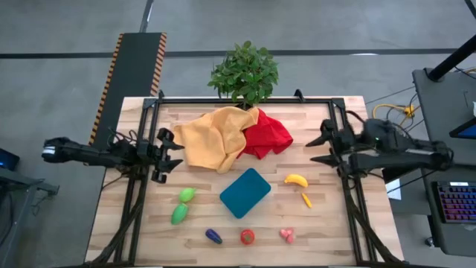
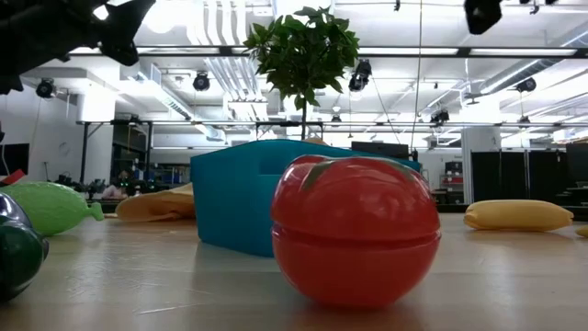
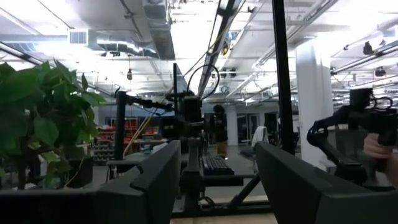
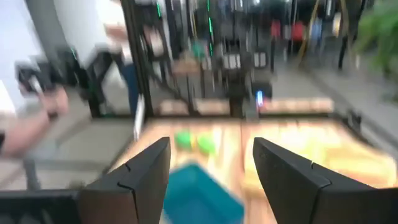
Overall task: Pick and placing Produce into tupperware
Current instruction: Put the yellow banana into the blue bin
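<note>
Dark and spread wide, the jaws of the left gripper point(image 1: 172, 155) stand open and empty at the left-centre of the high view, raised over the counter's point(image 1: 327, 238) left edge; the right gripper point(image 1: 321, 147) mirrors it at right-centre, jaws likewise parted with nothing between them. Outward from there, the teal tupperware point(image 1: 245, 192) sits turned at an angle in the middle of the frame, empty as far as the high view shows. Around it the produce lies loose: the banana point(image 1: 296, 179) and a small orange-yellow piece point(image 1: 306, 199) to its right, two green pieces point(image 1: 187, 195) point(image 1: 179, 214) to its left, and along the lower edge the eggplant point(image 1: 213, 236), tomato point(image 1: 247, 237) and pink-red berry point(image 1: 287, 235). A yellow cloth point(image 1: 212, 136) and a red cloth point(image 1: 266, 136) lie bunched above the container, with a potted plant point(image 1: 244, 72) at the top of the frame. In the low view the tomato point(image 2: 355, 230) shows a glossy skin and a seam round its waist, so I judge these pieces to be light, hollow, stiff plastic: slick, and apt to roll or squirt out of a pinch. The round ones look best taken across the widest part; the banana, eggplant and green pieces across the short width at mid-length. The container seems light enough to slide if bumped.
</note>
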You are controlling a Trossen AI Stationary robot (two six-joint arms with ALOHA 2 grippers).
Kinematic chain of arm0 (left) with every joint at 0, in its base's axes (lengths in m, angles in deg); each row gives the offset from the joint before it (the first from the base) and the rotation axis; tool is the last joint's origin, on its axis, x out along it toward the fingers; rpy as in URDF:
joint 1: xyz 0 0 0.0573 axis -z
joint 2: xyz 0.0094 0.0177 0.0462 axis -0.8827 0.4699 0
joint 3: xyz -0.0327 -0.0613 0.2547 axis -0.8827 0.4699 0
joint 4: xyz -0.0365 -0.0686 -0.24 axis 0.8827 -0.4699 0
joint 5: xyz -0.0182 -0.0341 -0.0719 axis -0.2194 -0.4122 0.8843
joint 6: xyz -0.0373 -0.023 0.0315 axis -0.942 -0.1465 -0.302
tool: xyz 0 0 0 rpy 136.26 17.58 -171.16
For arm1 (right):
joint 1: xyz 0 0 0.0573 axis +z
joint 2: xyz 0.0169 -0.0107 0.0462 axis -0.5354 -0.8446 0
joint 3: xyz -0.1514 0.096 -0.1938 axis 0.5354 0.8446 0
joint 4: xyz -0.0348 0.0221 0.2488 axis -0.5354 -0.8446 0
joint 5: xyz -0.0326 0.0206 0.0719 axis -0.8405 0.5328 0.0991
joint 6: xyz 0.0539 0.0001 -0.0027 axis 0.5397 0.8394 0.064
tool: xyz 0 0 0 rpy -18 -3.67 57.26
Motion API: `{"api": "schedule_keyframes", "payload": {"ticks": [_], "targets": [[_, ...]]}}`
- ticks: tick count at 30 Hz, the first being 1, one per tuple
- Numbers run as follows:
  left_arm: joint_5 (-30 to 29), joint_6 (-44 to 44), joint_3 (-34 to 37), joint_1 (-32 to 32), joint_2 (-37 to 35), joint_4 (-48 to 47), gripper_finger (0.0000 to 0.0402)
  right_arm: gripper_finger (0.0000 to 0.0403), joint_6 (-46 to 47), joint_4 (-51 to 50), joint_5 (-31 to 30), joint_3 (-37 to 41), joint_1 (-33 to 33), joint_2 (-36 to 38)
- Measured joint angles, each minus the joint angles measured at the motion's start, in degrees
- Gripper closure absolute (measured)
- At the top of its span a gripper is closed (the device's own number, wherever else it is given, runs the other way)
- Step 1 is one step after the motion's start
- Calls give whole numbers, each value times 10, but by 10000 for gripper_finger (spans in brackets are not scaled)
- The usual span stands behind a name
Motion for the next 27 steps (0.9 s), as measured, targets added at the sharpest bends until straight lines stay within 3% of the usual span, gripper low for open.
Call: {"api": "schedule_keyframes", "payload": {"ticks": [7,13,18,27], "targets": [[0,-3,0,0,5,20,206,181,20,-250,-35,-152,0,-132],[0,-2,0,0,4,20,206,181,69,-387,-63,-220,1,-212],[0,1,0,0,5,20,206,181,98,-450,-71,-236,19,-266],[0,2,0,0,5,19,206,181,165,-495,-197,-217,124,-365]]}}
